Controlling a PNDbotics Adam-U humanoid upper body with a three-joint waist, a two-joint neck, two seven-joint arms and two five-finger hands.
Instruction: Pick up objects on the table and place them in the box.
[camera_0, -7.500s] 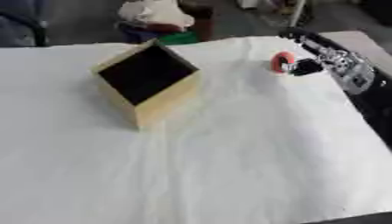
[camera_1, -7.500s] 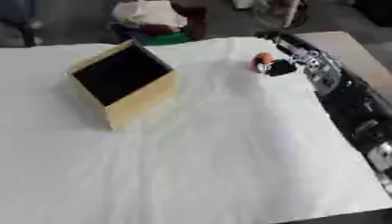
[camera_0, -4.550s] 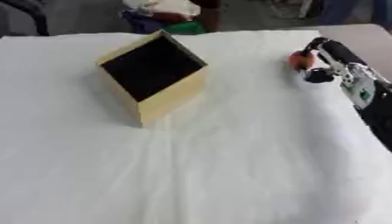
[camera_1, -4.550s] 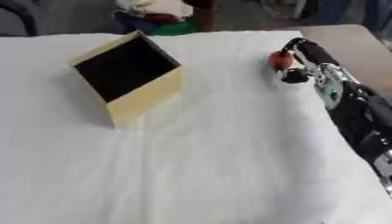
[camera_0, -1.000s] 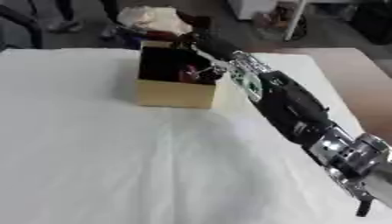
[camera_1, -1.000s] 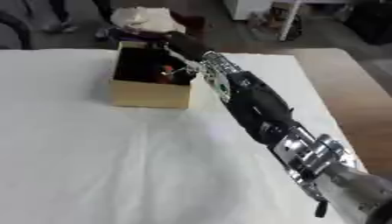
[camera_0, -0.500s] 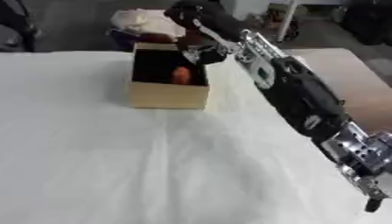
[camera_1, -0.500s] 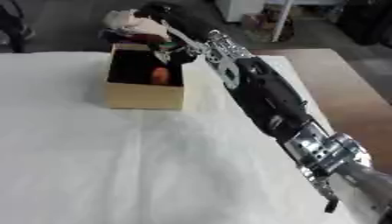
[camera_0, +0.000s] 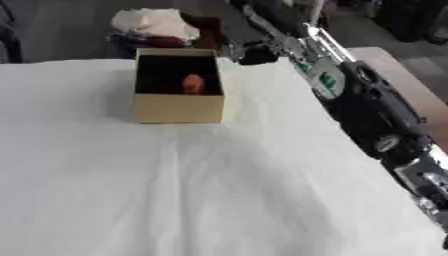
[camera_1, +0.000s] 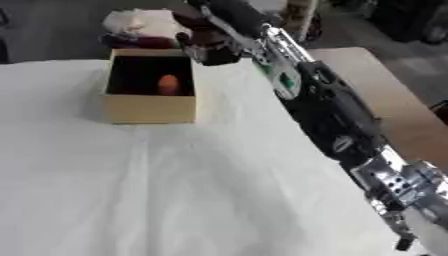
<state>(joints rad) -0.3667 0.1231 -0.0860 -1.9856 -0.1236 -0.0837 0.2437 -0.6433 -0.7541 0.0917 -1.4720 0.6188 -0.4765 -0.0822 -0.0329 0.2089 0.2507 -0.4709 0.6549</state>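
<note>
A tan cardboard box (camera_0: 178, 107) stands open at the far middle of the white-covered table. A small orange-red object (camera_0: 192, 83) lies inside it against the dark interior. My right arm stretches from the lower right up to the far side, and my right hand (camera_0: 255, 53) hangs just past the box's far right corner, above the cloth. Its fingers look relaxed and hold nothing. My left hand shows in neither view.
A white cloth (camera_0: 201, 190) covers the table, and bare wood (camera_1: 398, 107) shows along the right edge. Behind the table, beyond the box, lies a white and dark bundle (camera_0: 153, 24). My long black and silver forearm (camera_0: 367, 107) crosses the table's right side.
My right hand has drawn back from over the box's opening to its right, empty. The orange-red object stays in the box. The camera has shifted too.
</note>
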